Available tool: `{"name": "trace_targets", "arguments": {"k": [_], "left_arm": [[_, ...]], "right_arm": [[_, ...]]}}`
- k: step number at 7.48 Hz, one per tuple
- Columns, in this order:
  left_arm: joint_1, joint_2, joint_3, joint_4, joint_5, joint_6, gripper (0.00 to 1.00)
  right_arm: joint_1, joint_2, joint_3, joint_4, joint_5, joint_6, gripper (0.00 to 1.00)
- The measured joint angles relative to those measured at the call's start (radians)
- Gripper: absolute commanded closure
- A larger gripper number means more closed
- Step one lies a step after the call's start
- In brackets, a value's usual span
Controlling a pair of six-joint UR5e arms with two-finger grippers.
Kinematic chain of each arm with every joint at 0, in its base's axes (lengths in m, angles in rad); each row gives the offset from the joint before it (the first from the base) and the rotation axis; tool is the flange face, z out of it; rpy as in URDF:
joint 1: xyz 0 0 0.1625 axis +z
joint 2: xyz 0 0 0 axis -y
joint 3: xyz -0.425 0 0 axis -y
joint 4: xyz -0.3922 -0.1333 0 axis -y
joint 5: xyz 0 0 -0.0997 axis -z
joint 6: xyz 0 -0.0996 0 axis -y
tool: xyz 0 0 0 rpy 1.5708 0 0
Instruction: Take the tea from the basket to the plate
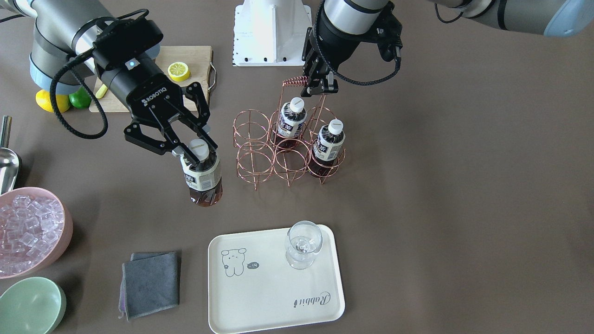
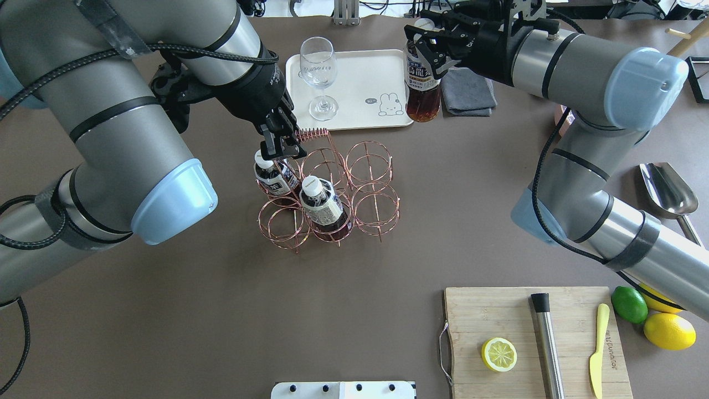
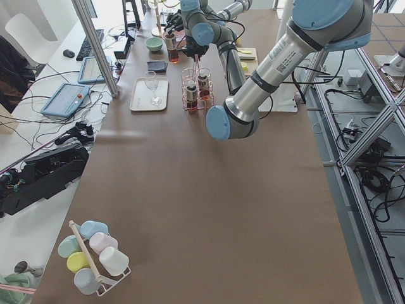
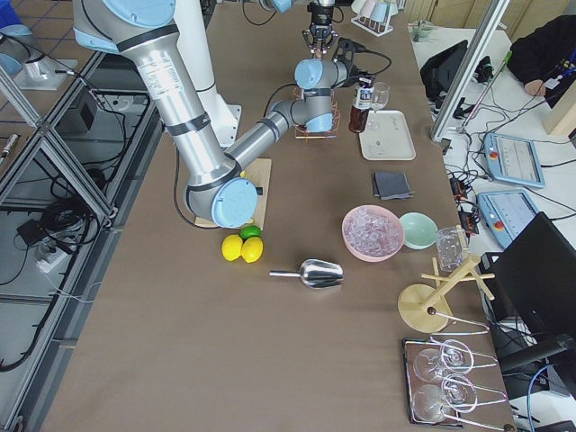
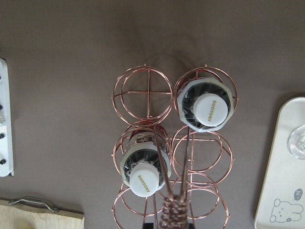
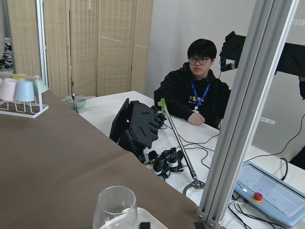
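Observation:
My right gripper (image 1: 197, 148) is shut on the white cap and neck of a tea bottle (image 1: 202, 176) and holds it above the table, left of the basket (image 1: 253, 155) in the front view. In the overhead view the held bottle (image 2: 424, 88) hangs by the right edge of the cream plate (image 2: 360, 72). Two more tea bottles (image 1: 291, 118) (image 1: 329, 139) stand in basket cells. My left gripper (image 1: 319, 87) is shut on the basket's coiled handle (image 1: 295, 82). The plate (image 1: 274, 287) carries a wine glass (image 1: 303, 243).
A grey folded cloth (image 1: 151, 283) lies beside the plate. A pink bowl of ice (image 1: 28, 229), a green bowl (image 1: 30, 306) and a metal scoop (image 1: 7, 162) sit on my right side. A cutting board (image 2: 532, 338) holds a lemon half, with whole fruit beside it.

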Motion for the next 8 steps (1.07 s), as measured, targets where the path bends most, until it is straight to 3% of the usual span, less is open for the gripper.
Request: {"name": "trace_targets", "arguments": {"k": [2,4,8], "left_arm": [[-0.034,0.026,-0.02,0.004,-0.005,0.021,1.0],[-0.195,0.082,-0.061,0.03,-0.099,0.099,1.0],[-0.394,0.186,-0.084,0.232,-0.149,0.468,1.0]], "right_arm": [[0.041,0.039,-0.127,0.035,-0.026,0.003,1.0],[0.064,0.139,-0.333,0.138,-0.074,0.051,1.0],[0.068,0.262,-0.546,0.264,-0.19,0.244,1.0]]}}
